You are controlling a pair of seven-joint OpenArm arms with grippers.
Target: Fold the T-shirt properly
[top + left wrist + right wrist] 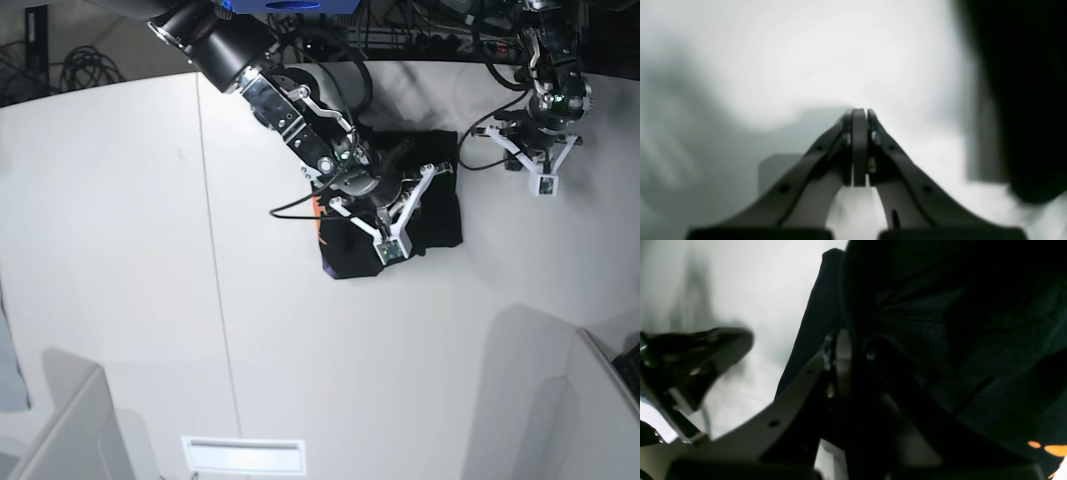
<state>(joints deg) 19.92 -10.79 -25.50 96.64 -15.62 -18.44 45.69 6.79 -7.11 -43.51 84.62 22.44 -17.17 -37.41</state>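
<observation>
My right gripper point(853, 350) pinches the folded black T-shirt point(440, 215) at twelve o'clock on the table point(120, 250), bare white room toward nine; left gripper point(860, 113) shut, empty.

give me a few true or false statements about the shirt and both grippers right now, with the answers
1. The T-shirt lies in a compact dark bundle on the white table. True.
2. The left gripper is wide open. False: its jaws are pressed together with nothing between them.
3. The right gripper is closed on black cloth of the T-shirt. True.
4. The left gripper is gripping the T-shirt. False: it is off to the side over bare table, apart from the shirt.
5. An orange print shows at one edge of the T-shirt. True.
6. The T-shirt is spread flat with both sleeves out. False: it is gathered into a small block, no sleeves spread.
</observation>
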